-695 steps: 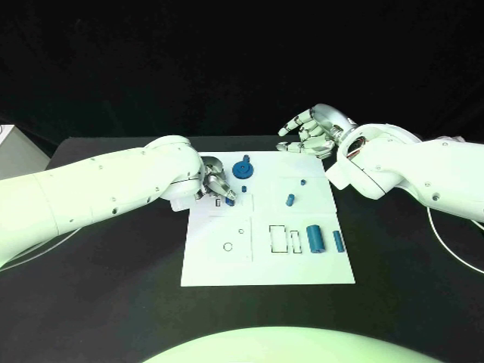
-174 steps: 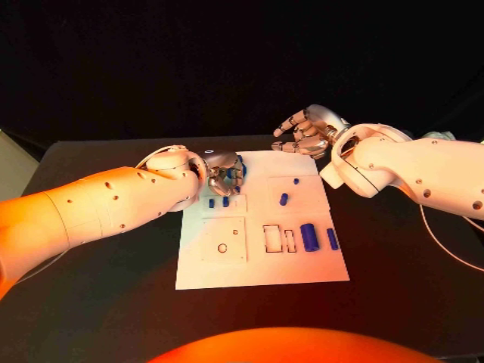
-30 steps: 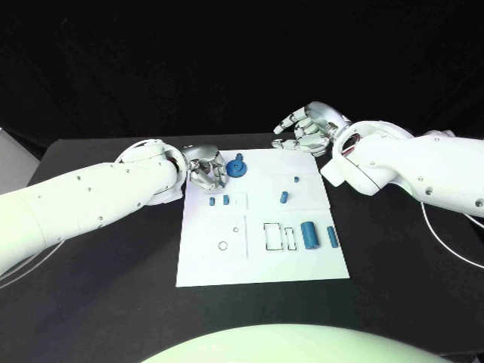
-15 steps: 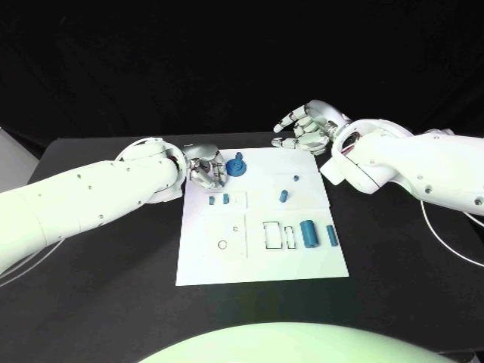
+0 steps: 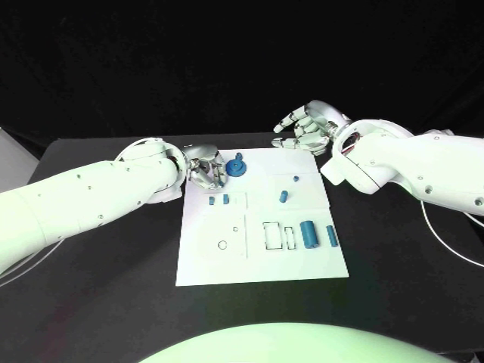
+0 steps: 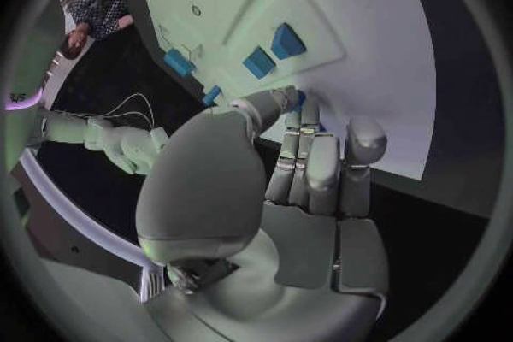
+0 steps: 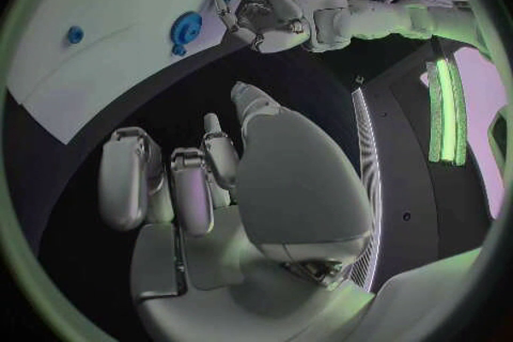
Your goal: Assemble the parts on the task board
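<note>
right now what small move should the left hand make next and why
Probably opening the fingers to let go of the small blue part they hold. The left hand sits right beside the round blue part with a small blue part at its fingertips, while the right hand hovers off the board's far edge, holding nothing.

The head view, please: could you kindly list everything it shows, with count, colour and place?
Table: one, black, under everything.
Task board: one, white, mid-table.
Round geared part: one, blue, far left corner of the board, beside the left hand.
Small pegs: two, blue, side by side at the board's left.
Short parts: two, blue, upper middle of the board; the smaller one lies farther back.
Cylinders: two, blue, right side of the board, next to outlined slots.
Left hand: silver, fingers curled at the board's far left edge, holding a small blue part.
Right hand: silver, fingers curled, above the board's far right corner, holding nothing.
</note>
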